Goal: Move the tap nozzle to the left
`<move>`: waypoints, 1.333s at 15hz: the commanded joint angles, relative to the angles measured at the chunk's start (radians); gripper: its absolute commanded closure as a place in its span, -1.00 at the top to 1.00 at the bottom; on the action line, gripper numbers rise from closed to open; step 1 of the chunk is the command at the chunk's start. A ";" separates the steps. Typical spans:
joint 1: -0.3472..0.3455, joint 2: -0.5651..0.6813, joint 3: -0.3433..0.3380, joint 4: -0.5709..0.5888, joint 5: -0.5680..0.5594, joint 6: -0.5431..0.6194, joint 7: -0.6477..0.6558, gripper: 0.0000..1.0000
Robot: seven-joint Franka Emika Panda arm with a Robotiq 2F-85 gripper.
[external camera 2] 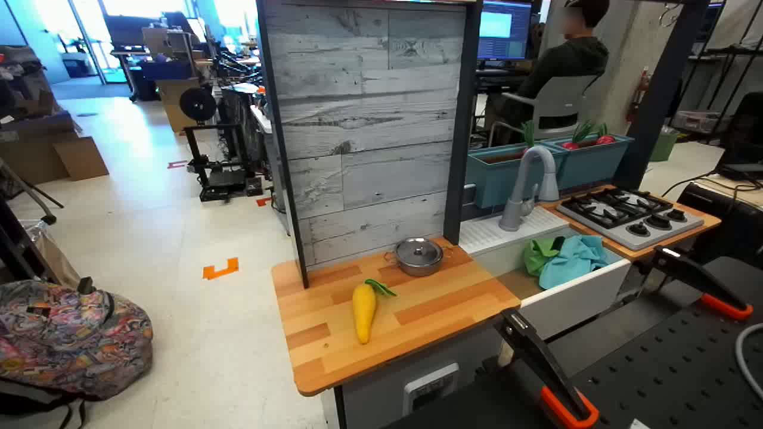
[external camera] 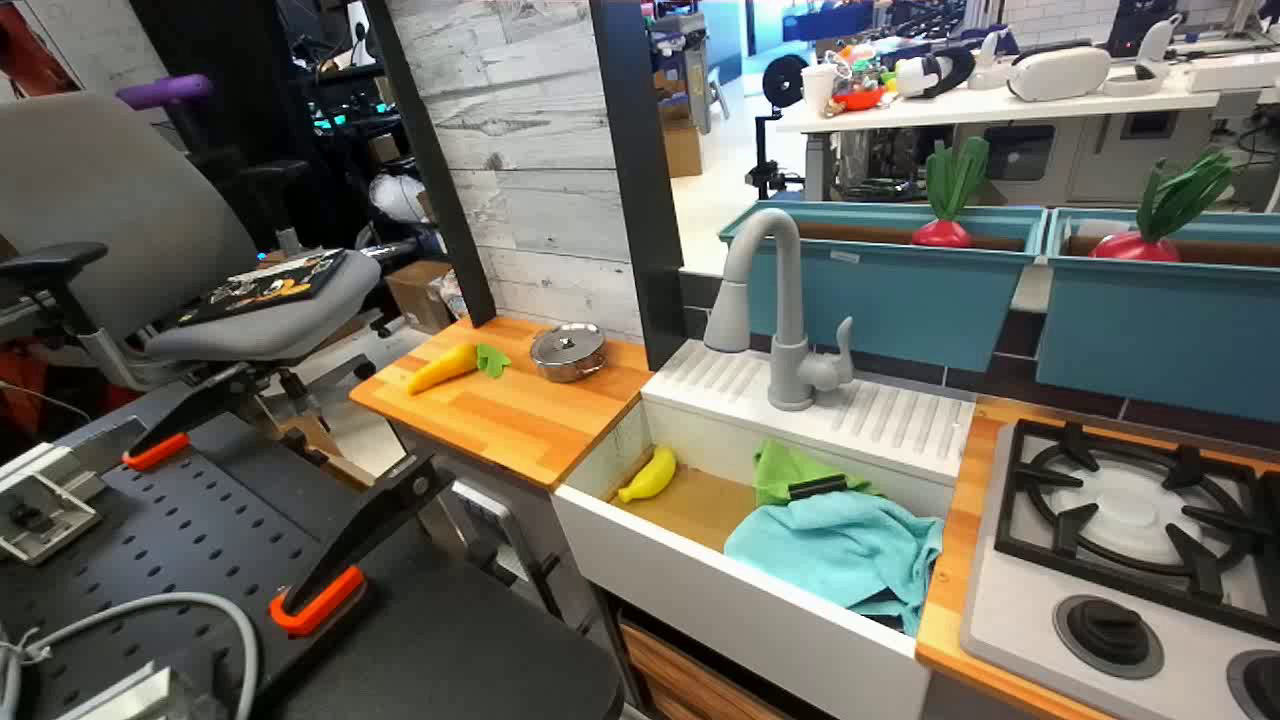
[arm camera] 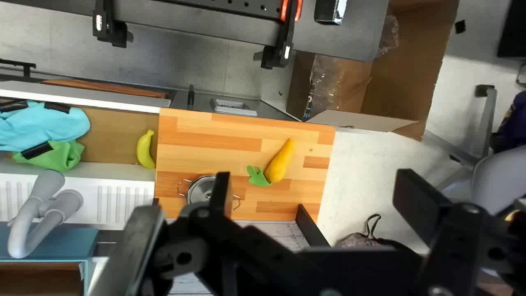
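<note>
Claw [arm camera: 314, 193] spread wide in the wrist view, sides far apart, nothing gripped. Wrist camera looks down on the counter [arm camera: 213, 131]; can't tell claw height. Nozzle [arm camera: 22, 222] at 9 o'clock of it there, well apart. It stands upright on a grey base [external camera: 792, 390] on the white ledge [external camera: 900, 420] behind the sink [external camera: 740, 620], arch on top, outlet pointing down to 6. In an exterior view the outlet [external camera: 727, 325] sits at 9 o'clock of the riser [external camera: 788, 290]; in an exterior view the outlet [external camera 2: 549, 187] sits at 3 o'clock of the riser [external camera 2: 520, 185]. Wrist view puts the outlet at 10 to 11 o'clock of the base. Lever [external camera: 842, 350] juts from the base toward 2. Sink, in an exterior view: banana [external camera: 650, 475] at 8 o'clock of the base, green cloth [external camera: 785, 465] at 6, blue cloth [external camera: 820, 545] between 5 and 6, cloths touching. Counter carries squash [external camera 2: 365, 310] and lidded pot [external camera 2: 419, 256]; in an exterior view the pot is at 1 to 2 o'clock of the squash, apart. From the wrist, squash shows at 10 to 11 o'clock of the claw, pot at 9, partly hidden by the claw. Stove [external camera: 1010, 600] at 4 o'clock of the base, teal planters [external camera: 870, 295] behind it from 12 to 3, radishes [external camera: 942, 234] in them.
</note>
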State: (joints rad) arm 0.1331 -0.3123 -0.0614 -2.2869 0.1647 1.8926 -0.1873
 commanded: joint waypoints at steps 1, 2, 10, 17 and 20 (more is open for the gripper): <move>-0.026 0.001 0.023 0.002 0.007 -0.003 -0.006 1.00; -0.026 0.001 0.023 0.002 0.007 -0.003 -0.006 1.00; -0.097 0.085 0.002 -0.053 -0.066 0.130 -0.005 1.00; -0.186 0.309 -0.063 0.002 -0.042 0.354 -0.092 1.00; -0.219 0.432 -0.071 0.066 -0.003 0.425 -0.152 1.00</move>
State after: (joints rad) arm -0.0577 -0.0033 -0.1290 -2.3053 0.1222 2.2650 -0.2786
